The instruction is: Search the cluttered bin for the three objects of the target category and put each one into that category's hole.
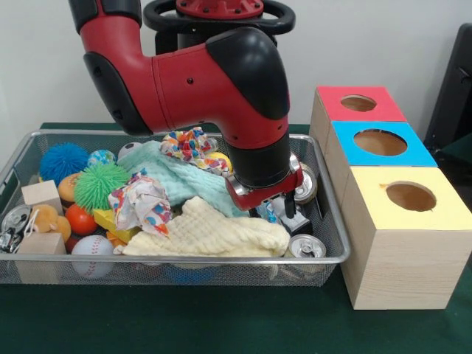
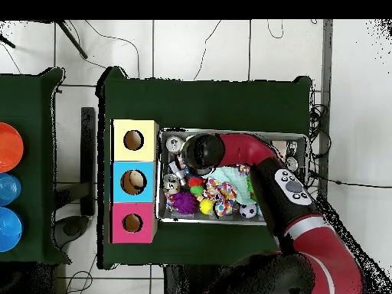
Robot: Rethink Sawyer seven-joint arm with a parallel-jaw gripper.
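The red and black arm [image 1: 199,81] reaches down into the wire bin [image 1: 335,221], at its end nearest the three wooden boxes. The gripper [image 1: 284,210] is low among the clutter there, just above the cans, and its fingers stand wide open.

A silver can [image 1: 306,247] stands upright in the bin's front corner on the box side, its round top facing up. A second can [image 1: 306,184] lies behind the gripper, partly hidden. A third can [image 1: 15,219] is at the opposite end.

The yellow box [image 1: 409,243], the blue box [image 1: 380,147] and the red box [image 1: 354,107] each have one round hole on top. A cream cloth [image 1: 214,232] and a mint cloth [image 1: 177,181] cover the middle of the bin.
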